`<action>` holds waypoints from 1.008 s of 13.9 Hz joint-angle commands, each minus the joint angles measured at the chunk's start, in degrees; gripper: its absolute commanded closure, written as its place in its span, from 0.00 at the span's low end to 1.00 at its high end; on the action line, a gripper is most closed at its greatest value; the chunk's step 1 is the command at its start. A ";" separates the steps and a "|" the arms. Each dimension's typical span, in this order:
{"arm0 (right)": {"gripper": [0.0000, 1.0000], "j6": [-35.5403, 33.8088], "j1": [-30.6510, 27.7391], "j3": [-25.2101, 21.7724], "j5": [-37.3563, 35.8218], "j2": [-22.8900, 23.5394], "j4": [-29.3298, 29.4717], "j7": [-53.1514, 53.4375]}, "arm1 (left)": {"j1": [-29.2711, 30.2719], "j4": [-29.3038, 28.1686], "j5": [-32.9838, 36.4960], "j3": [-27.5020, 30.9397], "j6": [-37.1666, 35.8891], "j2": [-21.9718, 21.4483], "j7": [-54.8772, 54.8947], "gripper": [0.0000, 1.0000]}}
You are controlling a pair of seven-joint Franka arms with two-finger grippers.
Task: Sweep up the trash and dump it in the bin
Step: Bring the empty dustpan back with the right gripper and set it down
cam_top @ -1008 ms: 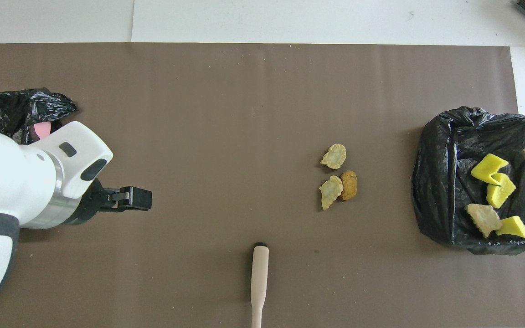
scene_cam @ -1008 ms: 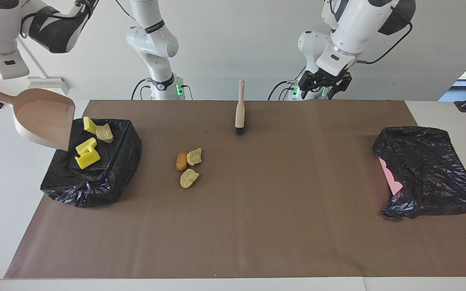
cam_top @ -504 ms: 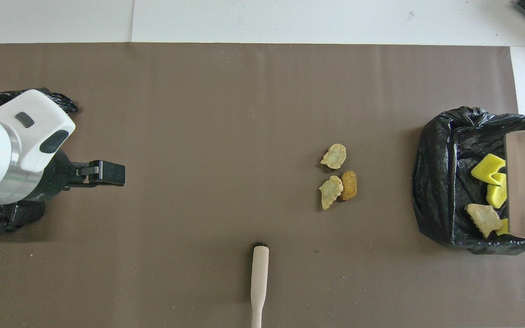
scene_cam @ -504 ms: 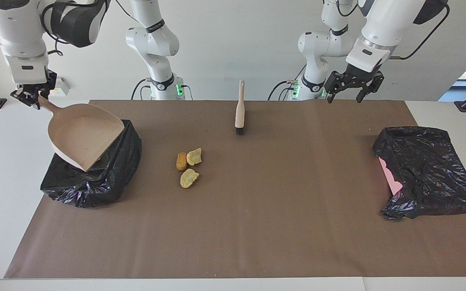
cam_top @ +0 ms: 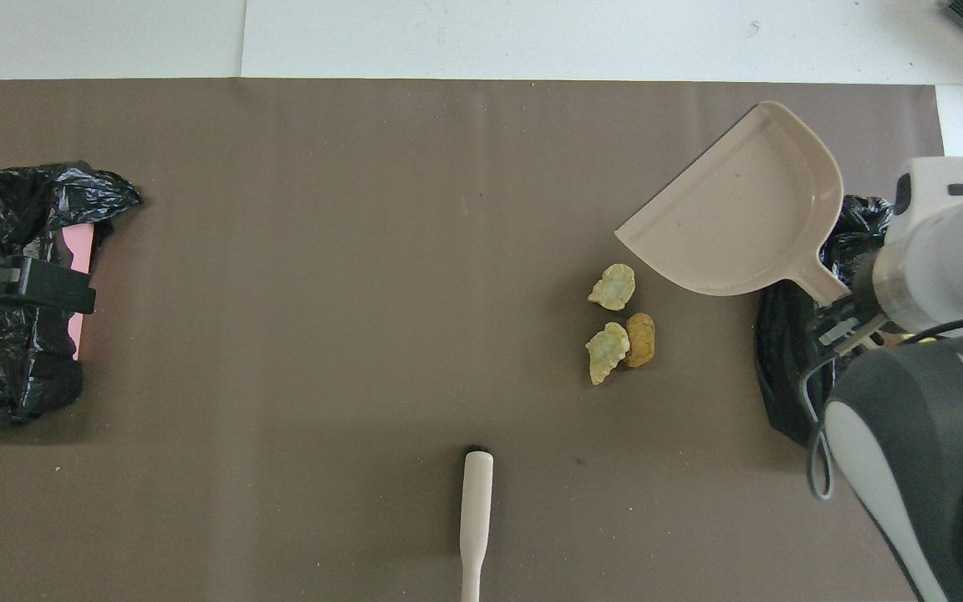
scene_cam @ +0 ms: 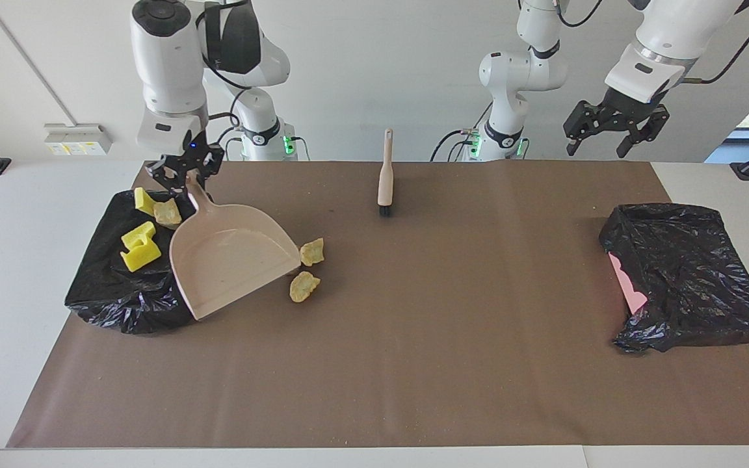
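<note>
The right end effector (scene_cam: 184,177) is clenched on the handle of the dustpan (scene_cam: 231,260) — handle toward the robots, open mouth slanting away from them toward the three brown scraps (cam_top: 618,322) on the brown mat (scene_cam: 413,364). The pan hangs tilted beside the black bin bag (scene_cam: 114,292), which holds yellow scraps (scene_cam: 138,247) and one brown lump (scene_cam: 168,212). Half a second ago the pan was over the bag. The left end effector (scene_cam: 614,133) — released, fingers spread — has risen and waits near the other black bag. The brush (scene_cam: 385,175) lies untouched.
</note>
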 commanded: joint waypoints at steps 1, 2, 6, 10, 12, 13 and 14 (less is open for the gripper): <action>1.00 3.54 5.49 -0.23 4.19 3.86 0.93 14.59 | 1.73 2.53 0.60 -0.43 -1.88 1.33 3.48 0.00; 1.00 4.78 8.13 -0.23 4.46 5.70 1.19 20.13 | 3.04 2.44 0.34 -0.43 -1.80 1.07 5.41 0.00; 1.00 11.28 15.35 -0.23 12.97 15.44 5.84 43.95 | 4.02 -1.06 0.43 0.01 -2.15 -1.38 7.36 0.00; 1.00 12.34 20.36 -0.23 13.42 25.30 15.50 56.01 | 5.25 -1.43 0.60 0.10 -1.98 -1.48 7.54 0.00; 1.00 15.93 23.08 -0.23 13.42 28.20 16.31 58.67 | 4.99 -1.43 0.60 0.01 -2.32 -1.48 7.19 0.00; 1.00 17.95 24.57 -0.23 13.42 29.70 16.31 58.85 | 5.07 -1.43 0.60 0.01 -2.50 -1.48 7.18 0.00; 1.00 19.62 25.63 -0.23 13.51 30.58 16.31 58.86 | 5.16 -1.43 0.60 0.01 -2.50 -1.48 7.27 0.00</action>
